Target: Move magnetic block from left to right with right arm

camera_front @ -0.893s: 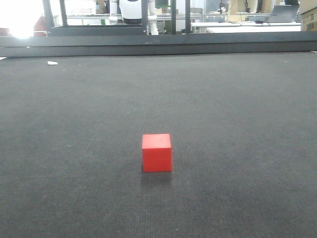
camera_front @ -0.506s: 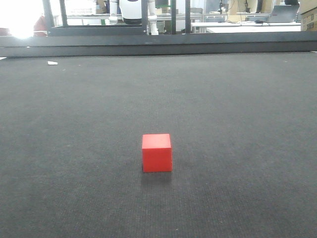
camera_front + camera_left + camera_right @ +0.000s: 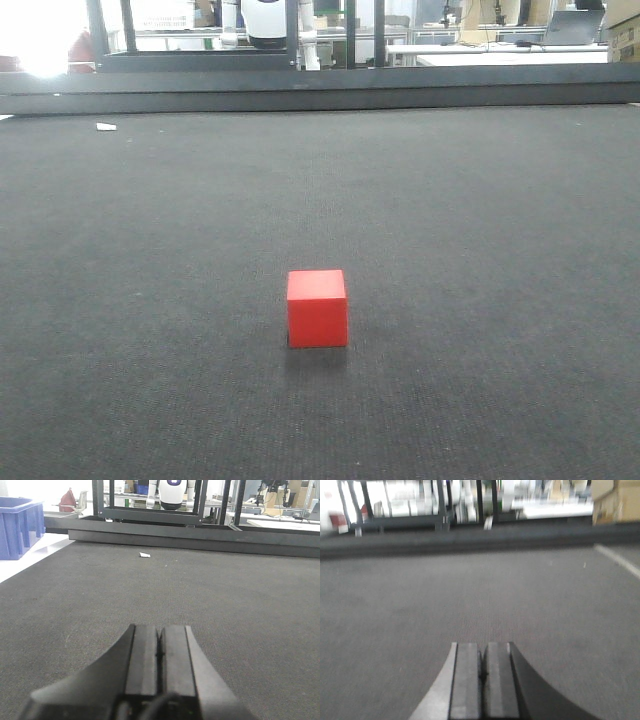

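Note:
The magnetic block (image 3: 317,308), a small red cube, rests on the dark grey mat (image 3: 480,250) near the middle of the front view, a little toward the near edge. Neither arm shows in that view. In the left wrist view my left gripper (image 3: 160,628) is shut, its two black pads pressed together with nothing between them, well above the mat. In the blurred right wrist view my right gripper (image 3: 483,645) is likewise shut and empty above bare mat. The block appears in neither wrist view.
A raised dark rail (image 3: 320,90) bounds the mat's far edge, with metal frames and a white robot (image 3: 173,490) behind. A small white scrap (image 3: 105,127) lies far left on the mat. A blue crate (image 3: 20,527) stands off the mat's left side.

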Robot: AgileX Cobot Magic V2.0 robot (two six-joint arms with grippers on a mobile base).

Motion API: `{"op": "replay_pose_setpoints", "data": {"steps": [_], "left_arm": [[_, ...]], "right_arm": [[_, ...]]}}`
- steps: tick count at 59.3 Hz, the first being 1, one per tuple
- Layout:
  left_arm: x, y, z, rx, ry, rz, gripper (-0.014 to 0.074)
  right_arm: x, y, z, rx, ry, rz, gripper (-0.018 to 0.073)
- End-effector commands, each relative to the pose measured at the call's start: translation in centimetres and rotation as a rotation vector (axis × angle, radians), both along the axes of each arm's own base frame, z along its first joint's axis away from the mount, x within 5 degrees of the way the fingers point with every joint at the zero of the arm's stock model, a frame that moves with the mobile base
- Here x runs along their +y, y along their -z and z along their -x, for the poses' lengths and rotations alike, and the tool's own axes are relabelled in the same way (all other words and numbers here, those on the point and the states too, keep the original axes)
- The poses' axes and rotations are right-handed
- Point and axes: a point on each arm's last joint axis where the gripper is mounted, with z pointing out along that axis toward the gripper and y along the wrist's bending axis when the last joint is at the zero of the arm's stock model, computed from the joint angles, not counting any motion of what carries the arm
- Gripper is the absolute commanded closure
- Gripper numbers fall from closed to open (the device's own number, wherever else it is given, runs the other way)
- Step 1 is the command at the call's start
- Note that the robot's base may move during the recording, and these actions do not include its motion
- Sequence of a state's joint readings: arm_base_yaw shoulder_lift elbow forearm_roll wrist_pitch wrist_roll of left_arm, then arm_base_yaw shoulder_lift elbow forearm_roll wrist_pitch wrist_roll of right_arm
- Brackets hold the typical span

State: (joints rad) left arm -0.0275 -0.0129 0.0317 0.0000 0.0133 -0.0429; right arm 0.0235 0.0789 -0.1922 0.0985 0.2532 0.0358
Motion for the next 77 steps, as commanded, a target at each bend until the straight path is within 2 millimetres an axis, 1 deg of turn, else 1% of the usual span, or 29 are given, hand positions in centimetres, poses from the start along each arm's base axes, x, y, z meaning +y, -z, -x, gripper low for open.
{"op": "replay_pose_setpoints", "data": {"steps": [1,5,13,22,27,36,42,49,56,58,63,67,70,73,74,77], "left_arm": [[0.0,-0.5,0.1,-0.085,0.006,0.007,0.0713],[0.0,-0.5,0.1,-0.085,0.006,0.007,0.0713],[0.0,-0.5,0.1,-0.085,0.006,0.007,0.0713],[0.0,-0.5,0.1,-0.085,0.006,0.007,0.0713],[0.0,-0.5,0.1,-0.085,0.006,0.007,0.0713],[0.0,-0.5,0.1,-0.085,0.006,0.007,0.0713],[0.0,-0.5,0.1,-0.085,0.006,0.007,0.0713],[0.0,-0.5,0.1,-0.085,0.006,0.007,0.0713],[0.0,-0.5,0.1,-0.085,0.006,0.007,0.0713],[0.0,-0.5,0.1,-0.085,0.006,0.007,0.0713],[0.0,-0.5,0.1,-0.085,0.006,0.007,0.0713],[0.0,-0.5,0.1,-0.085,0.006,0.007,0.0713],[0.0,-0.5,0.1,-0.085,0.006,0.007,0.0712],[0.0,-0.5,0.1,-0.085,0.006,0.007,0.0713],[0.0,-0.5,0.1,-0.085,0.006,0.007,0.0713],[0.0,-0.5,0.1,-0.085,0.006,0.007,0.0713]], "right_arm": [[0.0,-3.1,-0.5,0.014,-0.001,0.002,0.0503],[0.1,-4.2,-1.2,0.089,-0.008,0.010,0.0503],[0.3,-5.1,-3.4,0.268,-0.030,0.063,0.0503],[0.4,-4.7,-5.9,0.465,-0.048,0.070,0.0503],[0.4,-4.1,-7.4,0.611,-0.058,0.078,0.0503],[0.9,-3.5,-9.6,0.794,-0.054,0.031,0.0503],[1.6,-3.5,-11.0,0.862,-0.023,-0.021,0.0503],[3.0,-3.7,-12.5,0.944,0.035,-0.106,0.0502],[4.5,-4.1,-13.7,1.008,0.047,-0.124,0.0498],[5.2,-4.2,-14.0,1.030,0.031,-0.105,0.0479],[6.5,-4.2,-14.7,1.085,0.001,-0.063,0.0373],[7.8,-4.4,-15.3,1.117,-0.030,-0.029,0.0216],[8.7,-4.4,-15.8,1.139,-0.049,-0.005,0.0048],[9.6,-4.3,-16.4,1.164,-0.061,0.014,-0.0064],[9.9,-4.3,-16.6,1.170,-0.065,0.020,-0.0090],[10.8,-4.6,-17.1,1.184,-0.082,0.037,-0.0074]]}}
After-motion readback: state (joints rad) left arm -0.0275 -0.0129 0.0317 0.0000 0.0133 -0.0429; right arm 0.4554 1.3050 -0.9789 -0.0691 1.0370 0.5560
